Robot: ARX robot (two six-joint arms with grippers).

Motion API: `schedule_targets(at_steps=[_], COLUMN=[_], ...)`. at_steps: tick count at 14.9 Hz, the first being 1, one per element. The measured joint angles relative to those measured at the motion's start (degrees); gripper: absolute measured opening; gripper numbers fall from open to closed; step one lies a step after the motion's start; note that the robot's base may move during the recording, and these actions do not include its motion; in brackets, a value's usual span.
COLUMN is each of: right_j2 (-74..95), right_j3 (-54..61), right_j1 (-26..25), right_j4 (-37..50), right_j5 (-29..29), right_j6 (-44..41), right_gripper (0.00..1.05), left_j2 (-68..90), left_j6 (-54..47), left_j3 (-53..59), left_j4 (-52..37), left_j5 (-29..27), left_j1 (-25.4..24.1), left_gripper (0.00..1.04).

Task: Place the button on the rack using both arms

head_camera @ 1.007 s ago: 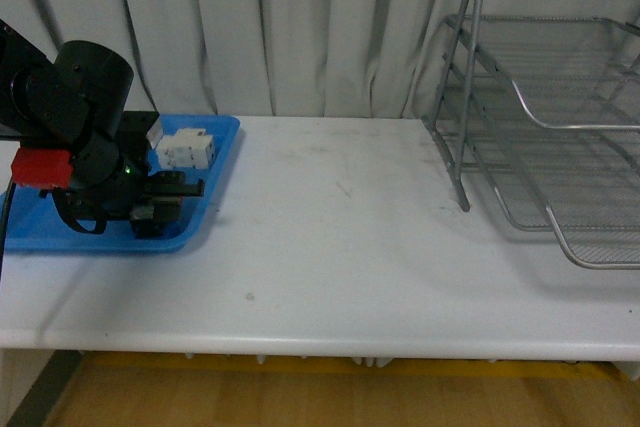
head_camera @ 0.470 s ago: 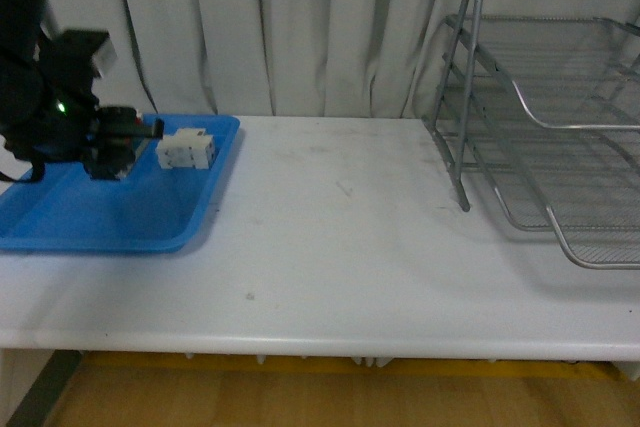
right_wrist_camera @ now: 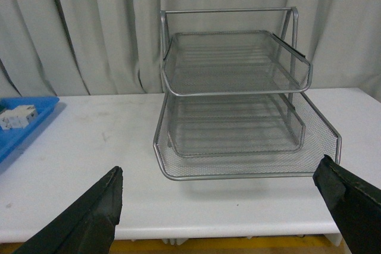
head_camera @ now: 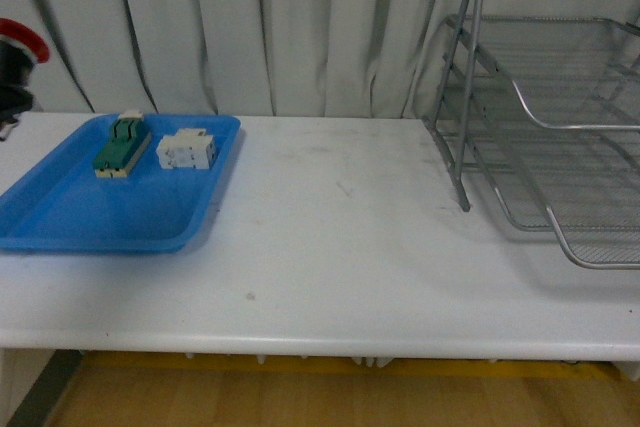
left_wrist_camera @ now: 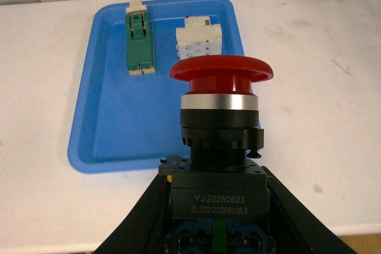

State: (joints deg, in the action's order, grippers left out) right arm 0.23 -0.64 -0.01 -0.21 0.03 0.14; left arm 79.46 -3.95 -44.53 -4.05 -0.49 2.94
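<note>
The button point(left_wrist_camera: 220, 105), a red mushroom cap on a black blocky body, stands upright between the black fingers of my left gripper point(left_wrist_camera: 217, 209), which is shut on its body. It hangs above the table's left end, beside the blue tray point(left_wrist_camera: 101, 129). In the front view only the button's red cap point(head_camera: 18, 39) and part of its black body show, at the far left edge, high above the table. The rack point(head_camera: 540, 117), a silver wire-mesh letter tray, stands at the right end of the table. In the right wrist view my right gripper point(right_wrist_camera: 220, 206) is open, facing the rack point(right_wrist_camera: 238, 87) from a distance, with nothing in it.
The flat blue tray point(head_camera: 60, 217) lies at the table's left end and holds a green-and-cream block point(head_camera: 120, 144) and a white block point(head_camera: 186, 149). White tabletop point(head_camera: 340, 237) stretches between tray and rack. Grey curtains hang behind.
My left arm has risen from the blue tray with the button and swung up and left, almost out of the front view. The green-and-cream block it was covering now shows.
</note>
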Motion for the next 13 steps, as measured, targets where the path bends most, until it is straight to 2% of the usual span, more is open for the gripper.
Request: schedule_targets(at_steps=[2,5,9,13], right_j2=[0.0,0.0,0.0,0.0], right_j3=[0.0,0.0,0.0,0.0], right_j1=[0.0,0.0,0.0,0.0], right_j4=[0.0,0.0,0.0,0.0], right_j5=[0.0,0.0,0.0,0.0], right_j6=[0.0,0.0,0.0,0.0], right_gripper=[0.98,0.98,0.98,0.98], left_j2=[-9.0,-14.3,-13.8,-13.0], left_j6=[1.1,4.9,5.9,6.5], left_j3=[8.7,14.7,18.1,18.1], left_j4=[-0.2,-1.5,-3.4,-4.7], left_j5=[0.2,0.3,0.1,-2.3], left_j1=[-1.7,-3.5,-1.7,2.6], left_gripper=[0.36,0.36,0.36,0.36])
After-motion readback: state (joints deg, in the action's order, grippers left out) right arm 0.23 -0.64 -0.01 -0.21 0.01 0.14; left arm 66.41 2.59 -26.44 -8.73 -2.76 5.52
